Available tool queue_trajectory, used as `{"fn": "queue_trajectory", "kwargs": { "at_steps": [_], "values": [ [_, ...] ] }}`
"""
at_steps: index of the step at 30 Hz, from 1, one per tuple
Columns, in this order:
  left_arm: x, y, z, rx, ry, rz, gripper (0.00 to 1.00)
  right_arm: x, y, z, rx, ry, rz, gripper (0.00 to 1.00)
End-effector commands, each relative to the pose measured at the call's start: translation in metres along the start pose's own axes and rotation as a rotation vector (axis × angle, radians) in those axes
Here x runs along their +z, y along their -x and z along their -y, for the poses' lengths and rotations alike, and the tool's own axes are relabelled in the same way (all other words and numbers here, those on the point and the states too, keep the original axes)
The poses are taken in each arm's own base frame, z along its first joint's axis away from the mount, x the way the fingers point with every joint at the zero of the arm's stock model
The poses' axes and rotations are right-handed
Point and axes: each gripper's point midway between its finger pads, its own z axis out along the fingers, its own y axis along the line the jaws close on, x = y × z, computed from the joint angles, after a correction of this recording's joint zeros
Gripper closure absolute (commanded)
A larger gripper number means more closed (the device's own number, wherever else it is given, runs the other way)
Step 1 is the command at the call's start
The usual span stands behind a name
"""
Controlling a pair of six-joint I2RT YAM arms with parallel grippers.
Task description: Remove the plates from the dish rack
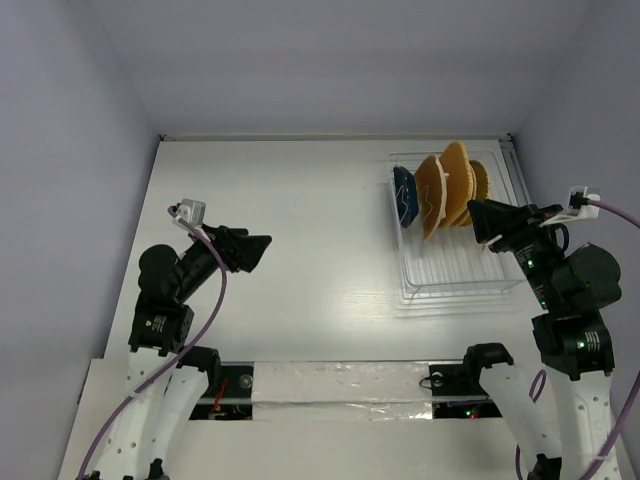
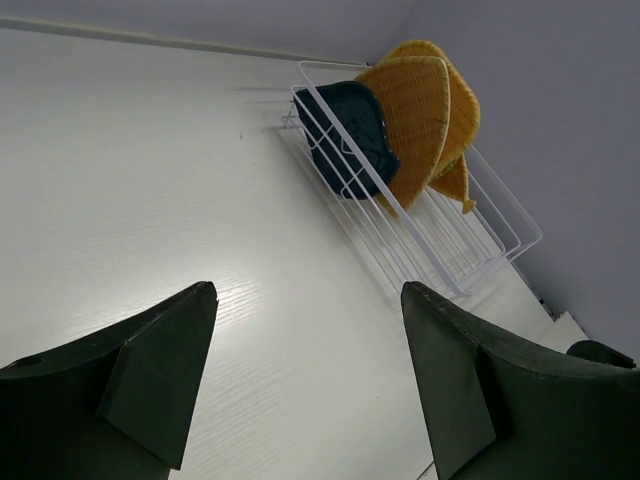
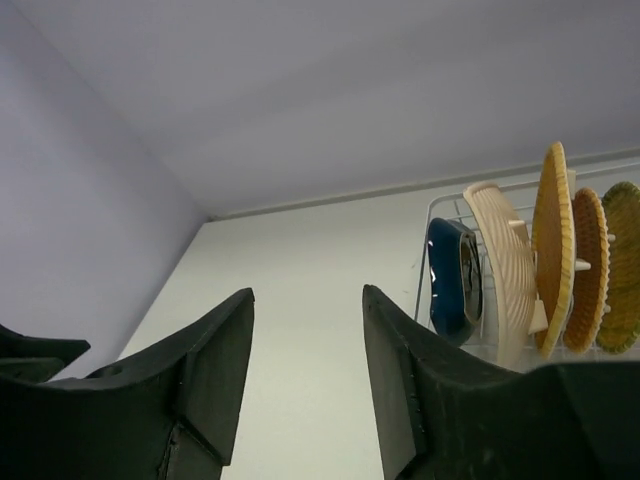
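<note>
The dish rack (image 1: 455,272) lies at the right of the white table. Several orange-yellow plates (image 1: 447,190) and one smaller dark blue plate (image 1: 405,196) stand on edge in its far end. My right gripper (image 1: 473,216) is open and empty, hovering just beside the near side of the orange plates. In the right wrist view (image 3: 308,300) it shows the blue plate (image 3: 447,282) and orange plates (image 3: 553,250) to its right. My left gripper (image 1: 263,247) is open and empty over the table's left half, far from the rack. Its view (image 2: 308,300) shows the plates (image 2: 415,105) in the rack (image 2: 470,250).
The table is boxed in by pale walls at the back, left and right; the right wall stands close behind the rack. The near half of the rack holds no plates. A taped strip (image 1: 340,380) runs along the table's near edge.
</note>
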Motion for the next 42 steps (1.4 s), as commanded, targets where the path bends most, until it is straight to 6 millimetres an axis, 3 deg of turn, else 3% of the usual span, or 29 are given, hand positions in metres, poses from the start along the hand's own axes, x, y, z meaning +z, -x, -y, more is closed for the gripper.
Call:
{"fn": "queue_trajectory", "kwargs": {
  "at_steps": [1,4,6,7,9,11,13,14,15,16,17,18,20,21,22,23,26,27,28,31,32,34,39,42],
  "values": [
    [-0.002,0.027,0.014,0.060,-0.025,0.066,0.29,-0.007,0.016,-0.013,-0.042,0.045,0.034,0.47],
    [-0.004,0.021,0.011,0.051,-0.014,0.049,0.29,0.000,0.009,-0.009,-0.043,0.035,-0.005,0.61],
    [-0.005,0.019,0.010,0.054,-0.005,0.045,0.29,0.010,-0.001,-0.002,-0.044,0.018,-0.053,0.87],
    [-0.006,0.019,0.009,0.058,0.000,0.046,0.30,0.010,-0.003,-0.002,-0.053,0.022,-0.059,0.88],
    [-0.008,0.016,0.008,0.059,0.007,0.034,0.32,0.023,-0.016,0.007,-0.055,0.002,-0.113,1.00],
    [-0.008,0.013,0.010,0.064,-0.003,0.024,0.39,0.037,-0.029,0.012,-0.045,0.001,-0.164,1.00],
    [-0.008,0.008,0.009,0.059,-0.003,0.012,0.56,0.047,-0.033,0.022,-0.056,-0.057,-0.178,1.00],
    [-0.008,0.007,0.008,0.060,-0.001,0.014,0.64,0.058,-0.047,0.023,-0.066,-0.067,-0.225,1.00],
    [-0.007,0.005,0.005,0.056,0.006,0.010,0.72,0.064,-0.049,0.023,-0.078,-0.086,-0.233,1.00],
    [-0.006,0.005,0.003,0.055,0.018,0.013,0.91,0.070,-0.050,0.037,-0.101,-0.185,-0.227,1.00],
    [-0.006,0.004,0.001,0.051,0.029,0.013,1.00,0.075,-0.056,0.042,-0.132,-0.225,-0.241,1.00],
    [-0.006,0.004,-0.001,0.048,0.040,0.012,1.00,0.087,-0.074,0.044,-0.154,-0.259,-0.296,1.00],
    [-0.005,0.003,-0.005,0.042,0.058,0.014,1.00,0.097,-0.074,0.061,-0.197,-0.360,-0.307,1.00],
    [-0.005,0.001,-0.008,0.034,0.068,0.008,1.00,0.108,-0.086,0.071,-0.229,-0.396,-0.344,1.00],
    [-0.005,-0.001,-0.009,0.030,0.072,0.004,1.00,0.113,-0.081,0.080,-0.252,-0.455,-0.327,0.99],
    [-0.005,0.000,-0.010,0.028,0.076,0.006,0.96,0.118,-0.083,0.086,-0.272,-0.485,-0.337,0.81],
    [-0.005,-0.001,-0.013,0.022,0.095,0.006,0.76,0.139,-0.103,0.099,-0.323,-0.528,-0.415,0.47],
    [-0.005,-0.001,-0.014,0.022,0.096,0.007,0.72,0.144,-0.109,0.101,-0.329,-0.526,-0.426,0.44],
    [-0.005,0.000,-0.014,0.023,0.099,0.012,0.66,0.152,-0.120,0.105,-0.332,-0.532,-0.448,0.42],
    [-0.006,0.000,-0.014,0.024,0.102,0.015,0.62,0.164,-0.128,0.112,-0.347,-0.551,-0.449,0.40],
    [-0.006,0.000,-0.014,0.024,0.102,0.015,0.62,0.168,-0.141,0.115,-0.363,-0.557,-0.481,0.39],
    [-0.006,0.000,-0.013,0.025,0.096,0.015,0.62,0.176,-0.142,0.119,-0.390,-0.571,-0.474,0.38],
    [-0.007,0.000,-0.012,0.025,0.092,0.016,0.60,0.194,-0.169,0.133,-0.471,-0.618,-0.551,0.37],
    [-0.007,0.000,-0.012,0.025,0.091,0.017,0.59,0.204,-0.172,0.137,-0.494,-0.630,-0.545,0.36]
  ]
}}
